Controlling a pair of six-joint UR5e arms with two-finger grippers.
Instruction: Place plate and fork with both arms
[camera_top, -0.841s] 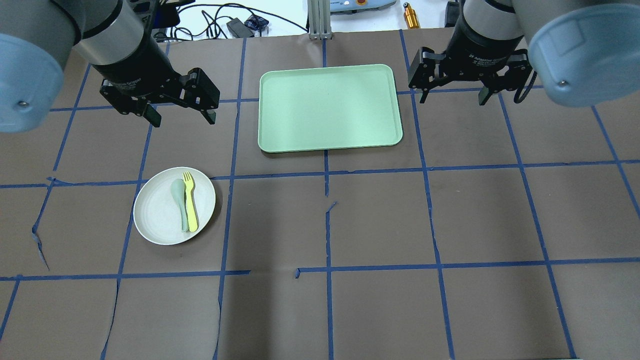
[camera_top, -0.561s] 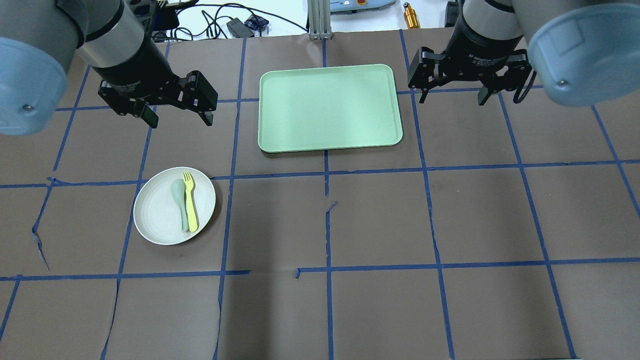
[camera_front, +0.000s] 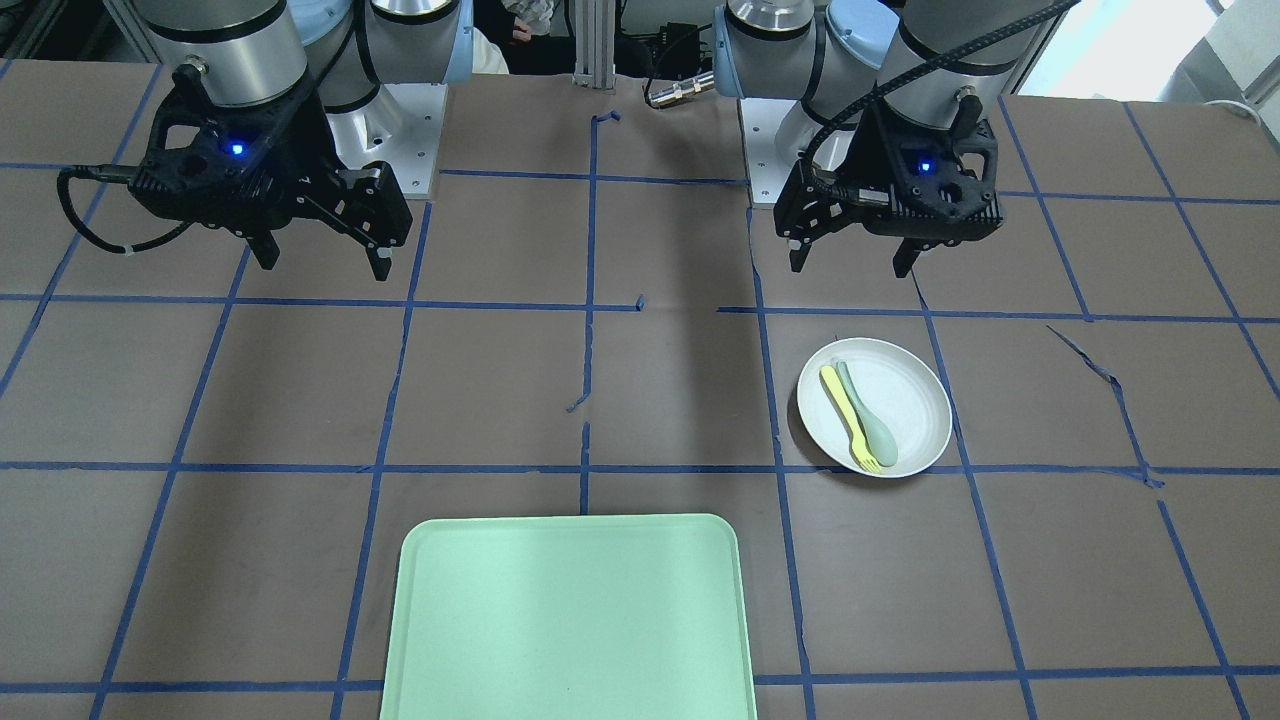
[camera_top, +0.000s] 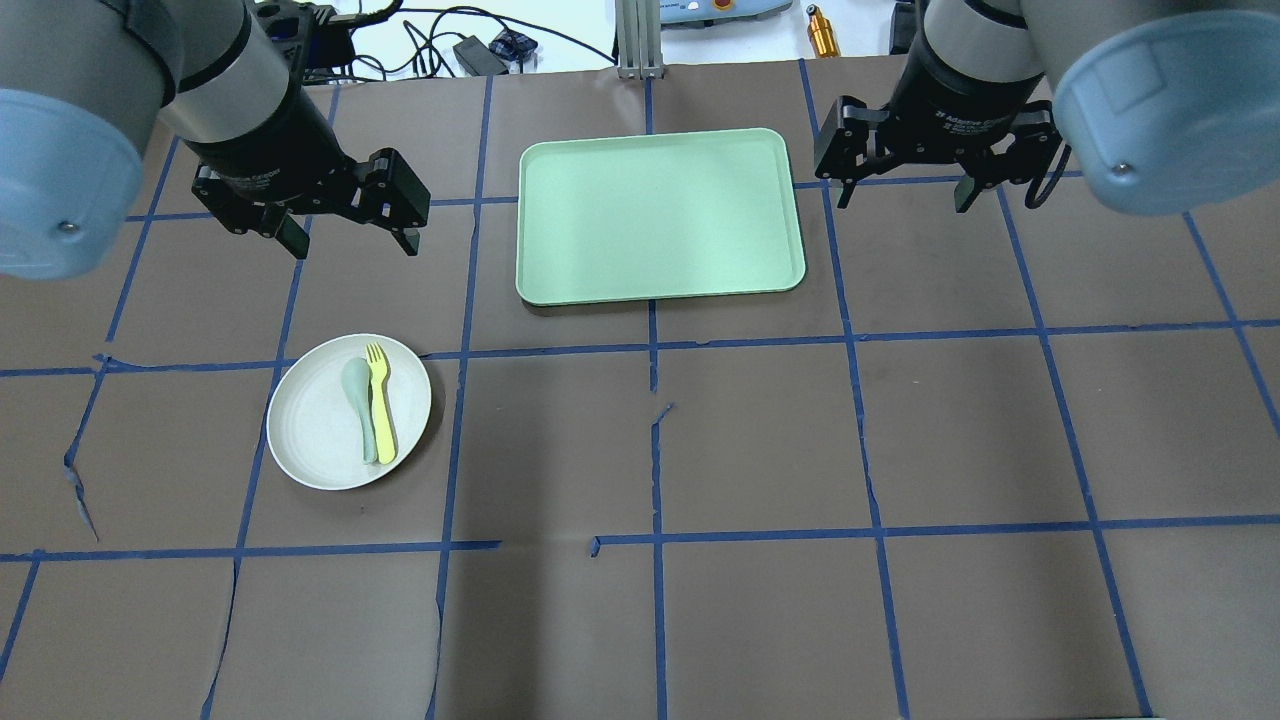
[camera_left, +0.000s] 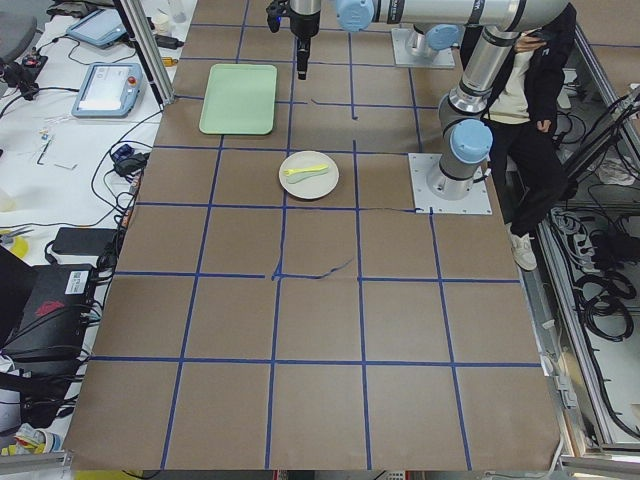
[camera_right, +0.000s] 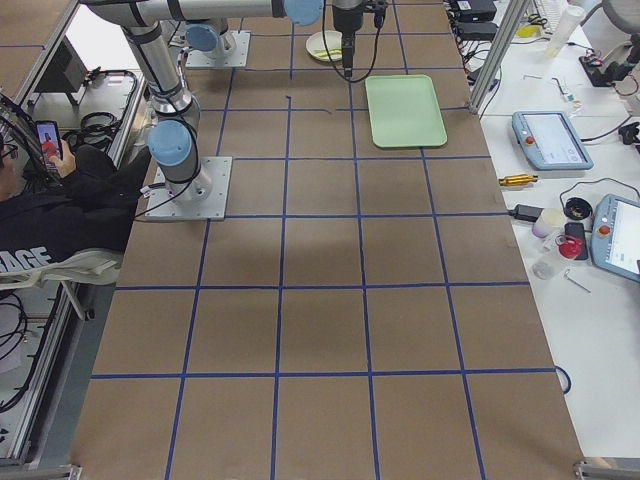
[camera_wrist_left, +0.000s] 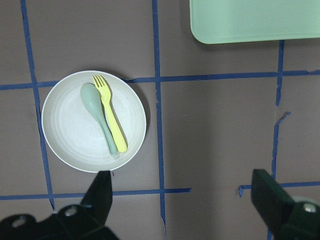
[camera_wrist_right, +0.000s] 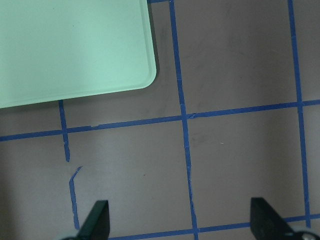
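Observation:
The off-white plate (camera_top: 320, 425) lies on the table's left half, also seen in the front view (camera_front: 900, 395) and the left wrist view (camera_wrist_left: 65, 130). The pale-yellow fork (camera_top: 380, 400) lies on it beside a grey-green spoon (camera_top: 358, 395); both show in the left wrist view, fork (camera_wrist_left: 111, 114) and spoon (camera_wrist_left: 96, 110). My left gripper (camera_top: 352, 238) is open and empty, high above the table, beyond the plate. My right gripper (camera_top: 903, 195) is open and empty, right of the mint-green tray (camera_top: 660, 215).
The tray also shows in the front view (camera_front: 570, 620) and the right wrist view (camera_wrist_right: 70, 50). The table is brown paper with blue tape lines. Cables and tools lie past the far edge (camera_top: 470, 45).
My left gripper has hardly moved. The right gripper, plate, fork and spoon have not moved.

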